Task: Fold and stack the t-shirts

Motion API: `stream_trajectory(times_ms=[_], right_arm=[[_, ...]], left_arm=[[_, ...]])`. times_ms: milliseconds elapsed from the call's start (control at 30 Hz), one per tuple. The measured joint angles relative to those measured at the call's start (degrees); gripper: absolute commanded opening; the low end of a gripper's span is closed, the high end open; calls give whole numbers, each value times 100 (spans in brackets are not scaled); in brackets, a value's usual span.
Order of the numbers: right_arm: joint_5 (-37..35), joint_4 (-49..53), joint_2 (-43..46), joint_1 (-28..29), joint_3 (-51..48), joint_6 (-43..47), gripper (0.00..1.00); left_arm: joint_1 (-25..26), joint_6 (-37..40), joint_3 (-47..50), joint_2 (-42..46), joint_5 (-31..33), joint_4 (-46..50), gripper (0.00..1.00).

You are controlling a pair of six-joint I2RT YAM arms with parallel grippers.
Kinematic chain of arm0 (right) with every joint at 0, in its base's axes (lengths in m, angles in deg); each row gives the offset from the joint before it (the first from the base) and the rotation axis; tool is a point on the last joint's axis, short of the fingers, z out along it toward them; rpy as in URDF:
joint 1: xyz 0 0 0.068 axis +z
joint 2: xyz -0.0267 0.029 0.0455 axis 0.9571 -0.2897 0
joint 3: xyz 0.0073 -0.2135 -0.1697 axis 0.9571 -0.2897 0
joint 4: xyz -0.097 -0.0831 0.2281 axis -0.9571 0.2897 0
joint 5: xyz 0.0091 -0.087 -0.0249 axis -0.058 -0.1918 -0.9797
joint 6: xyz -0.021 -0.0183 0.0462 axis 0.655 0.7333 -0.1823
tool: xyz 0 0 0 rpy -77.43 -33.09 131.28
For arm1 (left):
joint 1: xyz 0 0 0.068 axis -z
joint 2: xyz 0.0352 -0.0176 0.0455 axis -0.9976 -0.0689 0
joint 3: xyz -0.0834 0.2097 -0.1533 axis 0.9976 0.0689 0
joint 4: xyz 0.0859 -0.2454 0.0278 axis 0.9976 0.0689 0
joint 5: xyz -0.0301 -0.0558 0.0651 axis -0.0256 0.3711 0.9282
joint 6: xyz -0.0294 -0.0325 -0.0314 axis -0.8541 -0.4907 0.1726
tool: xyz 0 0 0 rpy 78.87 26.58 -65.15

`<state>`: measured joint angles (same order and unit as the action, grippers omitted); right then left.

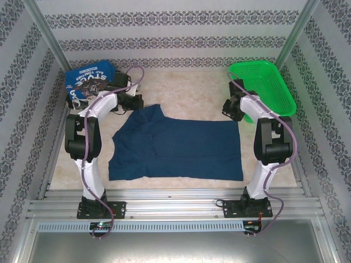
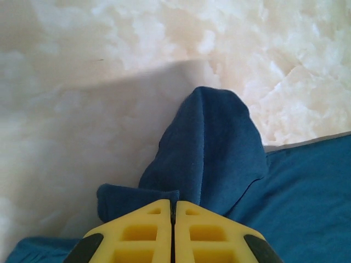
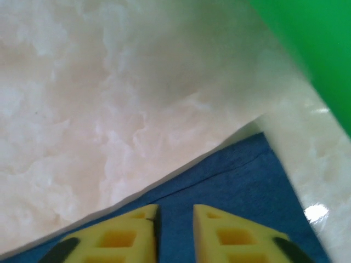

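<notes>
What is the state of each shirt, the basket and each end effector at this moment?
Navy shirt: spread out flat, with its far-left sleeve rumpled.
Blue shirt: in a compact bundle at the far left corner.
Basket: upright, open side up.
Left end effector: shut, at the sleeve.
Right end effector: open, over the navy shirt's far right corner.

l fingers together, r fingers slightly apart

Large lettering on blue tee (half behind left arm)
</notes>
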<state>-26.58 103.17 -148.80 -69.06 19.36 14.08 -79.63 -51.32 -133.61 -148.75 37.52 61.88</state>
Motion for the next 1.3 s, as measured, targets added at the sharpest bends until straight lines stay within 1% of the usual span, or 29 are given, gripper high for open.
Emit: stream_trajectory(times_ms=[133,300,367,467,500,567,600,633,667,733,800,833,900,1000,1067,1133,1200,1300], right_arm=[[-20,59,-81,39,2,-63,41],[-66,184,-275,55,2,-151,44],[-63,195,-297,55,2,-155,45],[-59,190,-297,55,2,-173,46],[-50,192,-297,55,2,-175,46],[-22,188,-293,55,2,-190,46],[0,188,-291,55,2,-195,46],[9,188,-289,57,2,-192,47],[26,188,-282,57,0,-195,47],[70,186,-264,57,-9,-195,48],[118,181,-232,57,-31,-195,48],[144,181,-219,57,-48,-195,48],[175,181,-186,57,-79,-195,48],[229,166,-140,68,-109,-192,49],[284,162,-94,68,-155,-192,50],[323,164,-50,68,-188,-190,51],[365,149,-13,68,-225,-186,51],[468,87,72,81,-337,-168,51]], left_arm=[[11,114,444,439,332,-267,9],[153,247,1252,1250,632,-671,11],[315,310,1648,1589,697,-833,12],[715,339,2321,2037,739,-1036,12],[850,332,2553,2157,739,-1067,14],[1099,249,3051,2380,732,-1126,22],[1187,170,3292,2485,715,-1123,30],[1246,81,3523,2583,691,-1119,42],[1276,-20,3742,2680,647,-1097,49],[1272,-216,4033,2826,540,-1060,55],[1266,-457,4201,3012,509,-1012,65],[1244,-625,4232,3152,518,-975,69],[1126,-946,4221,3462,487,-960,73],[564,-1508,4048,3805,365,-955,75],[122,-1882,3869,3829,251,-975,75],[-201,-2205,3764,3768,149,-1021,75],[-369,-2503,3751,3648,24,-1108,72],[-435,-2966,3753,3305,-310,-1342,62]])
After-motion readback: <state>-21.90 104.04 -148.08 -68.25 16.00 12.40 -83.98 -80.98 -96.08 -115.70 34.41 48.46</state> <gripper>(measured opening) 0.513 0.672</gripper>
